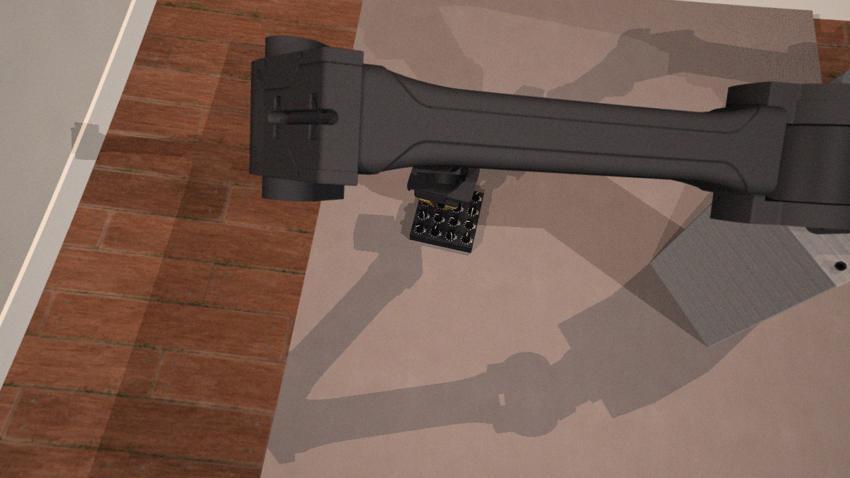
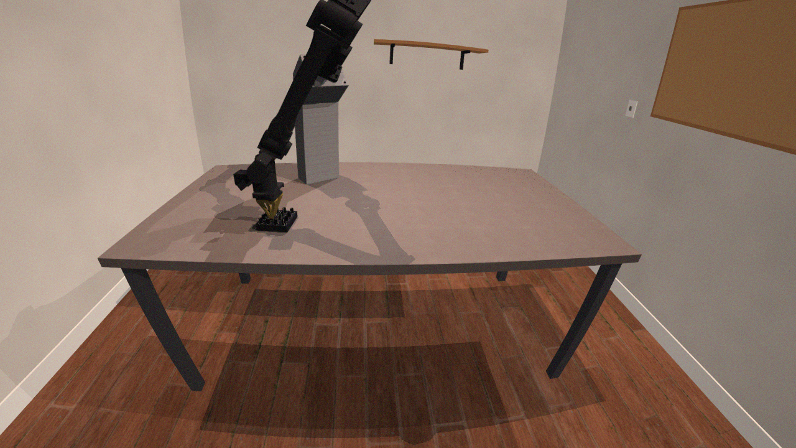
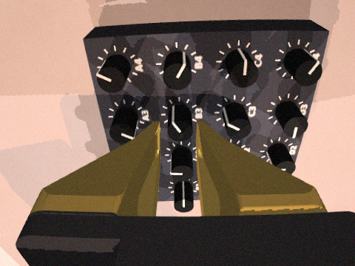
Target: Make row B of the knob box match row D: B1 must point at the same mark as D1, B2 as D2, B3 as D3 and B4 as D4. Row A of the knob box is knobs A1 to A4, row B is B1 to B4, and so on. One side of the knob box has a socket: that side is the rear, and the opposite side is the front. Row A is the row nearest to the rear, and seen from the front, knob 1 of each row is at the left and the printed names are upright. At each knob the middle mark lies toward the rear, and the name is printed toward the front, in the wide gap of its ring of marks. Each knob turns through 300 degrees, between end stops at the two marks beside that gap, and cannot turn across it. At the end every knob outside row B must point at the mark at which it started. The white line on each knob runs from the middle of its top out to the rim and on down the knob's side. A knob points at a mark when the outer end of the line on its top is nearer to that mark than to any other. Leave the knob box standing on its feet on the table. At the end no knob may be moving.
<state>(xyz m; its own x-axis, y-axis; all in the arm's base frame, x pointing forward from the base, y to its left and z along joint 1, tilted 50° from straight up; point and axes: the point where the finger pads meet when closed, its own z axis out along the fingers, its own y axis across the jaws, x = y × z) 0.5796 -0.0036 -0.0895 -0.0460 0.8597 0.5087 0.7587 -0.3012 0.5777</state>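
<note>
The black knob box stands flat on the table. My gripper is partly open over row B, with nothing held. In the wrist view, rear is left. B2 shows between the fingers, its line pointing left; B1 lies below it, its line pointing up. B3 points up-left, B4 up and slightly right. D4 points up-right, D3 steeply down, D2 is partly cut off. D1, A1, A2, C1 and most of C2 are hidden behind the fingers.
A3 and A4 stand left of row B, C3 and C4 right of it, close beside the fingers. The arm's grey pedestal stands on the table.
</note>
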